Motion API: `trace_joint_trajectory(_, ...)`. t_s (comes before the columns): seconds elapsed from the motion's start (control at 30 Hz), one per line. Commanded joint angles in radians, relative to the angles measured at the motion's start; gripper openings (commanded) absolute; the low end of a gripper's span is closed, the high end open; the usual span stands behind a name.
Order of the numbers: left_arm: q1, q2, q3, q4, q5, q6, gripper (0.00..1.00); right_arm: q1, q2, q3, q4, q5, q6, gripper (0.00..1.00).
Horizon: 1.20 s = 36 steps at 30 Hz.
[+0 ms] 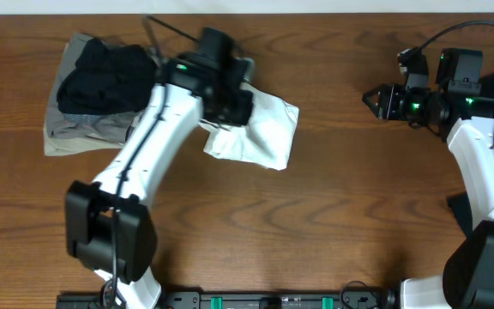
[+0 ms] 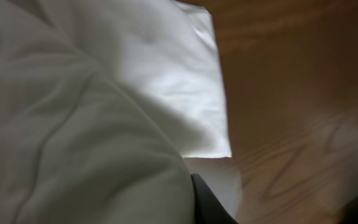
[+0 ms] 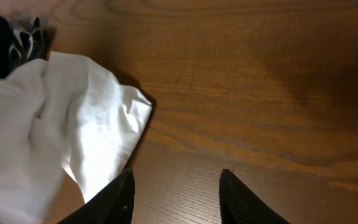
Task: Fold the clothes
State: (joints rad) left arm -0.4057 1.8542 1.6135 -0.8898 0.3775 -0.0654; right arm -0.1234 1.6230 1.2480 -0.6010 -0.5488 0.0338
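White T-shirt point(image 1: 268, 129): crumpled on the wooden table point(image 1: 350, 197), left of centre. Left gripper point(image 1: 232, 101): raised over its cloth; whether it grips cannot be told. Black garment point(image 1: 101, 77) lies on a grey-khaki garment point(image 1: 80, 136), far left. Right gripper point(image 3: 176, 199): well apart, jaws partly open, empty.

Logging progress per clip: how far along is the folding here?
Looks done: black garment lies stacked on grey-khaki garment, top left. In hand: left fingers at the partly folded white T-shirt, grip unclear; right fingers open, idle. Left: finishing that shirt's fold.
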Motion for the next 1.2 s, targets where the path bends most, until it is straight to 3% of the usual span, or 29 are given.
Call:
trace_joint_trajectory(0.0,-0.076,0.051,-0.001,0.019,-0.065,0.021,0.13,-0.002,0.004,0.002,0.002,-0.002,-0.003,0.42)
trace_joint_trajectory(0.2,-0.167,0.157,-0.001,0.154,-0.085,0.047,0.17,0.0,0.004,0.001,-0.008,-0.002,-0.004,0.42)
trace_joint_trajectory(0.23,-0.175,0.171,-0.001,0.174,-0.084,0.053,0.25,0.0,0.004,0.001,-0.01,-0.002,-0.004,0.42)
trace_joint_trajectory(0.37,-0.186,0.195,-0.001,0.228,-0.085,0.059,0.4,0.0,0.004,0.001,-0.023,-0.001,-0.005,0.42)
trace_joint_trajectory(0.4,-0.185,0.194,-0.001,0.237,-0.088,0.058,0.5,0.0,0.005,0.001,-0.027,-0.001,-0.005,0.42)
trace_joint_trajectory(0.47,-0.182,0.191,0.0,0.245,-0.104,0.058,0.5,0.0,0.004,0.001,-0.029,-0.001,-0.005,0.42)
trace_joint_trajectory(0.7,-0.157,0.14,0.014,0.172,-0.122,0.058,0.58,0.0,0.005,0.001,-0.032,-0.001,-0.005,0.43)
trace_joint_trajectory(0.93,-0.086,-0.039,0.014,0.088,-0.162,0.053,0.77,0.0,0.005,0.001,-0.031,-0.001,-0.005,0.44)
trace_joint_trajectory(1.17,0.003,-0.011,-0.029,0.016,-0.126,0.053,0.78,0.0,0.005,0.001,-0.031,-0.001,-0.005,0.44)
